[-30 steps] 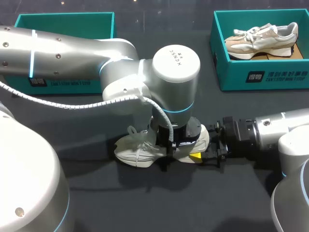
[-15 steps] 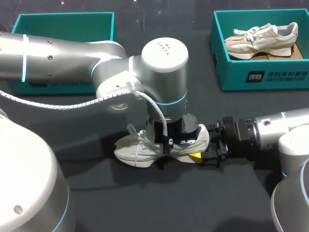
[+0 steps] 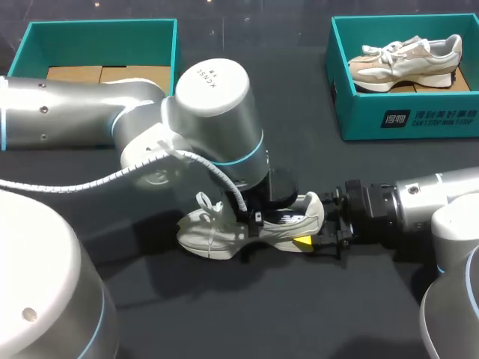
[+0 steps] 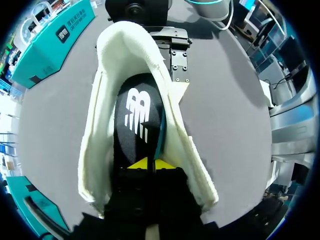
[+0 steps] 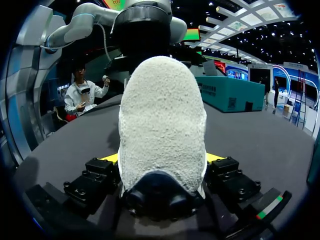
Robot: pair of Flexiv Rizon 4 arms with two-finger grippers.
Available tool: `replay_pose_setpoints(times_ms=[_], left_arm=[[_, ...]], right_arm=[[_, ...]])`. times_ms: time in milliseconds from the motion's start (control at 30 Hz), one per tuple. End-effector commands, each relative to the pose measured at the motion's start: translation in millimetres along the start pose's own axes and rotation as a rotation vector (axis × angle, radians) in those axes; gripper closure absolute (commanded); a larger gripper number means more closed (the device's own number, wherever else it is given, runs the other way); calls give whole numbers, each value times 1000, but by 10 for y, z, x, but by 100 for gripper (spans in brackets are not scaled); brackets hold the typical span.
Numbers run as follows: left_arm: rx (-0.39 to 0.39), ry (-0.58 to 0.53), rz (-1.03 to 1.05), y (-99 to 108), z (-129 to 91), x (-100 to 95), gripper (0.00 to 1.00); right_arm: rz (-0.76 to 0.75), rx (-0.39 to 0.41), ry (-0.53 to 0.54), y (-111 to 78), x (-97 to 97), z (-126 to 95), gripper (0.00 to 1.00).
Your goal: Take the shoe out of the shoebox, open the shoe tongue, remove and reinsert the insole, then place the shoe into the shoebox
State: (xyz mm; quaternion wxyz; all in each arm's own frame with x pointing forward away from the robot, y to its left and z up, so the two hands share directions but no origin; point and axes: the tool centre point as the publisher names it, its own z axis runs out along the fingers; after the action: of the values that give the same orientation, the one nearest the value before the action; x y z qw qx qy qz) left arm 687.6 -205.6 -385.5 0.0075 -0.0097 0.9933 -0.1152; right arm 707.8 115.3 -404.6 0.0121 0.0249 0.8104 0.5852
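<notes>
Now our right gripper [image 5: 162, 159] clamps shoe [image 3: 206, 235] heel, long axis pointing away from it; our left gripper [image 4: 150, 164], tips pressed together, sits over insole [image 4: 136, 120] inside opening

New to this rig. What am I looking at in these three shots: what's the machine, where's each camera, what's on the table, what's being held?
It is a robot with a silver left arm and right arm at a dark table. The wide shot comes from a fixed camera above and behind the robot. The two round shots come from cameras on the wrists, looking out along the fingers.

On the table lie a white shoe and, at the far side, two teal shoeboxes. The left box shows only its cardboard floor. The right box holds a beige shoe.

The right gripper clamps the white shoe's heel between its yellow tips. The left gripper reaches down into that shoe with its tips closed, apparently pinching the black insole.
</notes>
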Motion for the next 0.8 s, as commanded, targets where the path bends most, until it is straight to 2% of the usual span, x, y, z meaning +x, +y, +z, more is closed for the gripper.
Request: replay_pose_setpoints(times_ms=[33, 633, 800], left_arm=[[105, -5, -24, 149, -131, 10, 100], [264, 5, -112, 198, -276, -93, 100], [278, 6, -117, 185, -299, -99, 100]], right_arm=[[1, 6, 0, 7, -2, -1, 100], [1, 6, 0, 7, -2, -1, 100], [1, 6, 0, 7, -2, -1, 100]])
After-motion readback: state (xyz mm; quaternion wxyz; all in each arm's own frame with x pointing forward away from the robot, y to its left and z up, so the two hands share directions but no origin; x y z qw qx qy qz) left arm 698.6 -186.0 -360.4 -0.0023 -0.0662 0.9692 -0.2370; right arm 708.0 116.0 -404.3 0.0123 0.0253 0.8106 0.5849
